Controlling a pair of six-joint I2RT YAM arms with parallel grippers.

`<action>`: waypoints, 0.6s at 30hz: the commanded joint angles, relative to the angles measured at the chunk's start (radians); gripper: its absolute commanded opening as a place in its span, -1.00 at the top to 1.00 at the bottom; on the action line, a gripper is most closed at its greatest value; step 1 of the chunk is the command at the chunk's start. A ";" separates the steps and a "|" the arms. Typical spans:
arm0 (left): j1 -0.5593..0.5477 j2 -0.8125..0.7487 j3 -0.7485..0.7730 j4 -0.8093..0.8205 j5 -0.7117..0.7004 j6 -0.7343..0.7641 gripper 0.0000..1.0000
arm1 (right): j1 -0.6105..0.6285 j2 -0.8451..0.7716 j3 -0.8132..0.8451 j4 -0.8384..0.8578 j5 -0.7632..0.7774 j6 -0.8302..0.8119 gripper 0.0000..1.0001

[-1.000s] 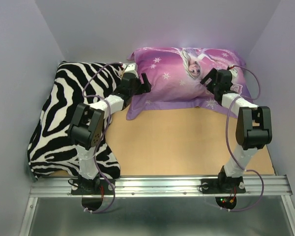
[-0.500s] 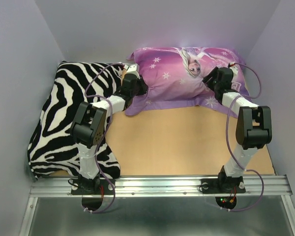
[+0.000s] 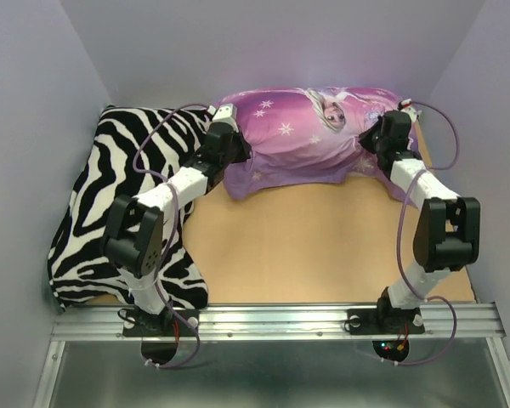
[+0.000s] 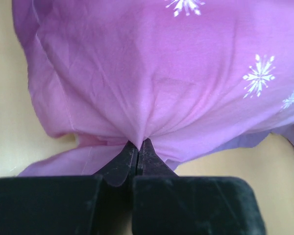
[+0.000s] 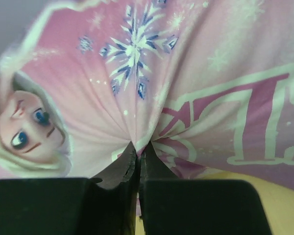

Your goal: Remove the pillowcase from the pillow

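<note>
The pink-and-purple pillowcase (image 3: pixel 302 136), printed with a blonde princess and snowflakes, lies stuffed at the back of the table, its near edge lifted. The pillow inside it is hidden by the fabric. My left gripper (image 3: pixel 229 146) is shut on a pinch of the pillowcase's left end; in the left wrist view the purple cloth (image 4: pixel 152 83) gathers into folds at the gripper (image 4: pixel 138 144). My right gripper (image 3: pixel 376 140) is shut on the right end, and in the right wrist view the lettered fabric (image 5: pixel 196 98) puckers into the gripper (image 5: pixel 139 147).
A black-and-white zebra cushion (image 3: pixel 110 204) fills the table's left side, under the left arm. Lilac walls close in the back and both sides. Bare wooden tabletop (image 3: pixel 306 246) lies between the arms. A metal rail (image 3: pixel 272 321) runs along the near edge.
Both grippers went from open to shut on the pillowcase. The case is bunched and lifted at the gripped ends, and both grippers have risen.
</note>
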 commanded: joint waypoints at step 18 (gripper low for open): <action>-0.062 -0.588 -0.012 -0.435 -0.075 -0.133 0.95 | -0.005 -0.504 0.055 -0.364 -0.218 -0.058 0.99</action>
